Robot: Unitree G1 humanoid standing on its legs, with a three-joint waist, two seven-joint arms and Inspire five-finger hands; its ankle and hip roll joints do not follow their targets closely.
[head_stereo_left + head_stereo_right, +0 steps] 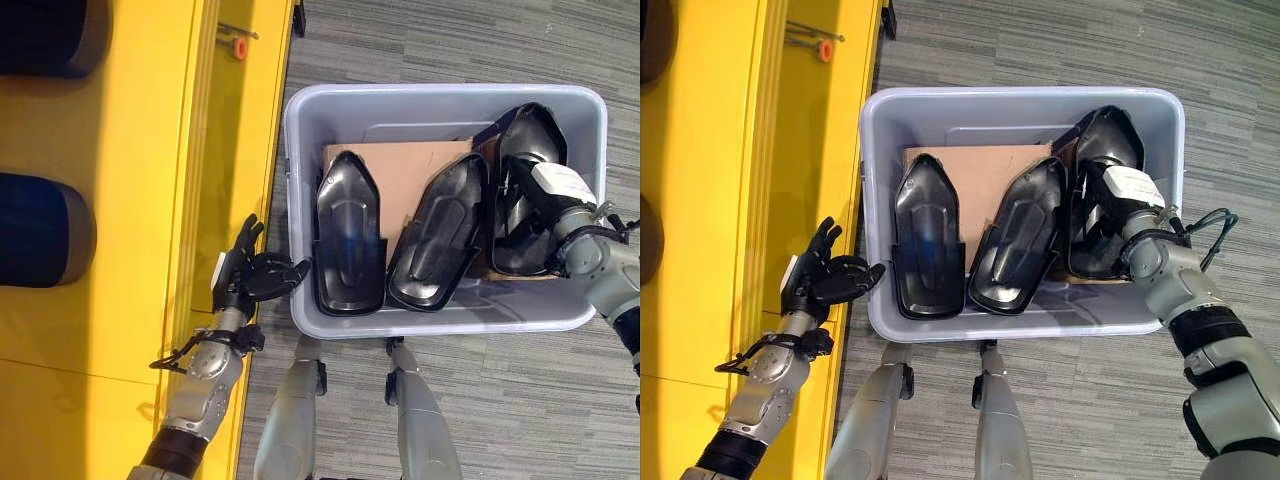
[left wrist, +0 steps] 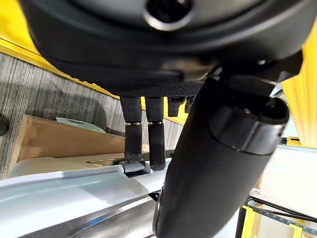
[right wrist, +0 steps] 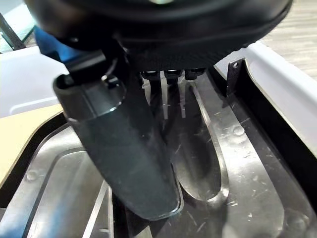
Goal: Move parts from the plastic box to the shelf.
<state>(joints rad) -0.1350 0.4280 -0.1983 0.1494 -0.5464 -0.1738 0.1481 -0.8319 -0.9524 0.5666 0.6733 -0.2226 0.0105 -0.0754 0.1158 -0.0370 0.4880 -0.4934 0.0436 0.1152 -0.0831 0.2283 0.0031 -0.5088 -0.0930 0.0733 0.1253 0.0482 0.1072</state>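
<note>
I see three black parts in the plastic box (image 1: 300, 120). My right hand (image 1: 1118, 205) rests on the rightmost part (image 1: 525, 140); I cannot tell its grip. My left hand (image 1: 255, 272), fingers relaxed, is just outside the box beside the yellow shelf (image 1: 150, 150).

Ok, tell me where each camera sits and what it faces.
Left eye view: head, looking down at the plastic box of parts, left hand beside it.
Right eye view: same scene, right hand inside the box.
Left wrist view: along its fingers to the box rim.
Right wrist view: along its hand, against a black part.
</note>
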